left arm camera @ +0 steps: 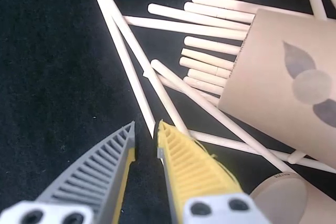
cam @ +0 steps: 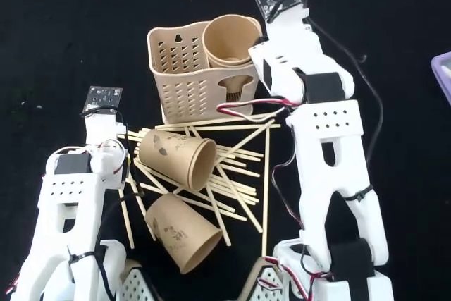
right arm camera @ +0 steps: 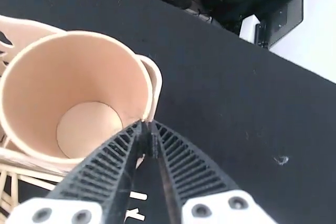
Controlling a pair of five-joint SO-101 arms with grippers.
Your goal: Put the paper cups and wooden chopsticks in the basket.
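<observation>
A beige perforated basket (cam: 180, 75) stands at the back of the black table with a paper cup (cam: 229, 37) upright in its right end. My right gripper (right arm camera: 146, 128) is shut, its tips at that cup's rim (right arm camera: 79, 108). Two more paper cups lie on their sides in front: one (cam: 176, 156) on a scattered pile of wooden chopsticks (cam: 236, 174), the other (cam: 184, 234) nearer the arm bases. My left gripper (left arm camera: 145, 127) hangs nearly shut just above the table at the pile's left edge, its tips beside the ends of two chopsticks (left arm camera: 128, 59), next to the printed cup (left arm camera: 294, 85).
A purple object (cam: 442, 72) pokes in at the right edge of the table. Cables run along the right arm (cam: 331, 167). Bare black tabletop lies to the left of the basket and to the far right.
</observation>
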